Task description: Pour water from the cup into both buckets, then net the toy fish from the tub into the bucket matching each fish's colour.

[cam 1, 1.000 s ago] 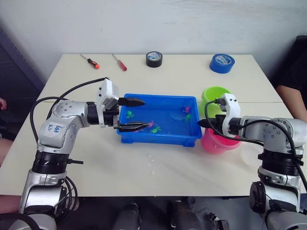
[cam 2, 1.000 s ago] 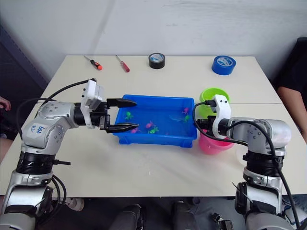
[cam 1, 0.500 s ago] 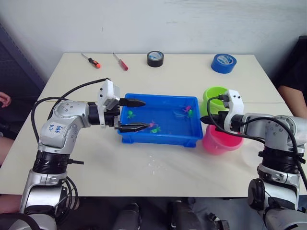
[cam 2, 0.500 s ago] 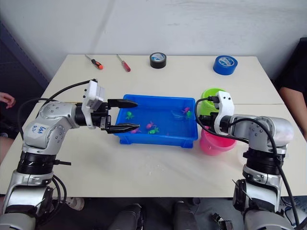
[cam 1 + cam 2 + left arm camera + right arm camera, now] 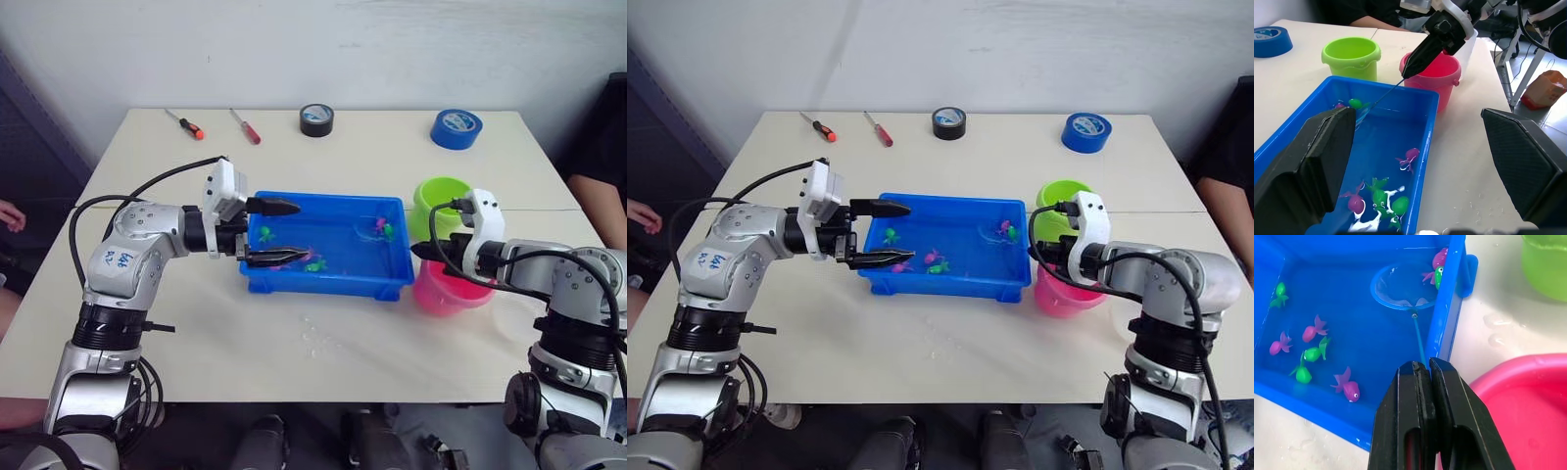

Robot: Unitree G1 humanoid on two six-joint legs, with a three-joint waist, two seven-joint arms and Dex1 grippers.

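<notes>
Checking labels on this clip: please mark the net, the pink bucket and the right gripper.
net [image 5: 1400, 307], right wrist view, on the hoop's light blue rim.
pink bucket [image 5: 1528, 377], right wrist view, on its near rim.
right gripper [image 5: 1422, 368], right wrist view, at the tips clamped on the net's handle.

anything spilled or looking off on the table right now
Yes, a little water is spilled. Droplets speckle the table just in front of the tub, and small puddles lie between the tub and the green bucket. Nothing is tipped or visibly damaged.

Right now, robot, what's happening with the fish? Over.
Right gripper shut on net, hoop in tub beside two fish. Left gripper open at tub's other end. Nothing in the way.
</notes>
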